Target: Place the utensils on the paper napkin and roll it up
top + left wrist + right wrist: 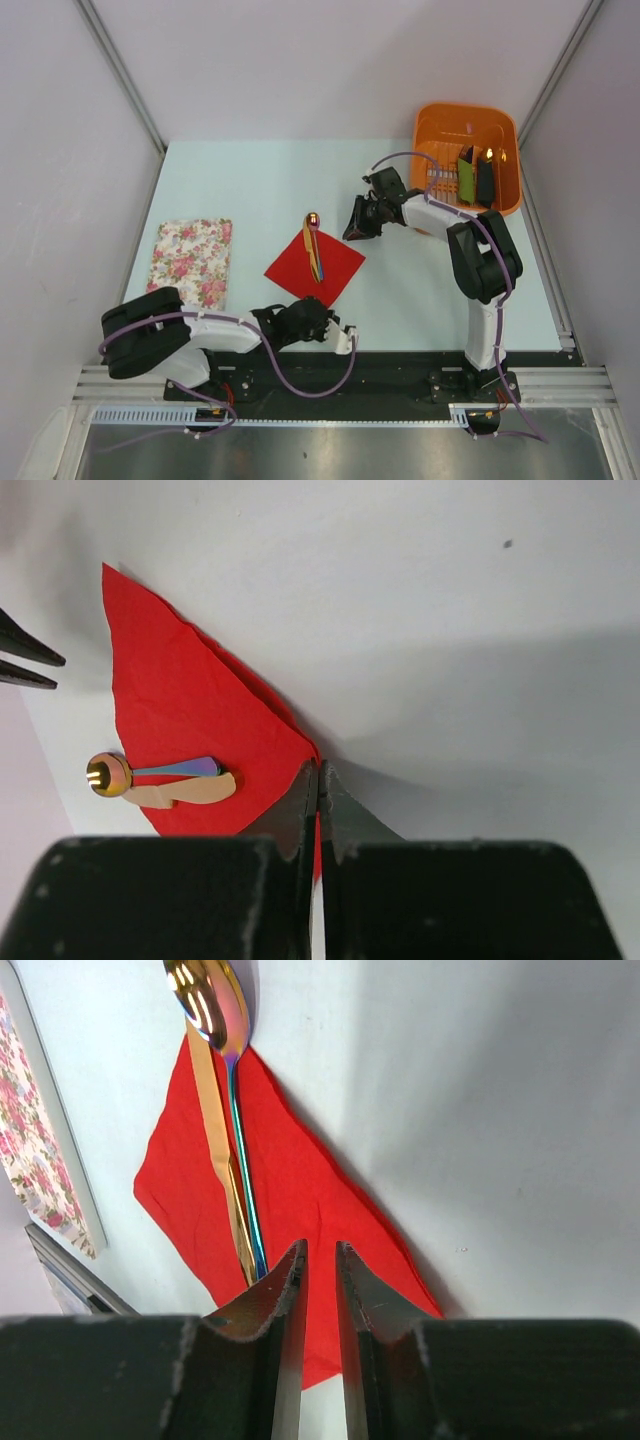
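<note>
Your left gripper (318,772) has its fingers pressed together on the paper napkin (340,268), at the sheet's near corner. Red paper shows in the seam between the fingers in the left wrist view. Your right gripper (320,1252) hangs over the napkin's far-right edge, its fingers a narrow slit apart with nothing between them. Whether its tips touch the paper I can't quite tell from that angle.

The napkin lies flat as a diamond on the table (250,190). The utensils (315,252) lie side by side along the napkin's middle and run out past its far corner, so the spoon bowl (210,1000) rests just off the napkin on bare table. The placing looks done to me, and the rolling is what remains.

Treat the napkin as thin, limp paper: it will fold wherever you lift it, and it will likely tear or slip free if you drag it by one corner. I'd judge the corner you hold a fair starting point, provided you carry it low over the utensils towards the napkin's far corner. The utensils look slim, hard and glossy, so expect them to slide or fan apart inside a loose roll. Pinning the napkin's right side with your free gripper should help keep them together.

The floral cloth (190,262) lies well to the napkin's left. The orange basket (465,108) sits well beyond the napkin's right side.
</note>
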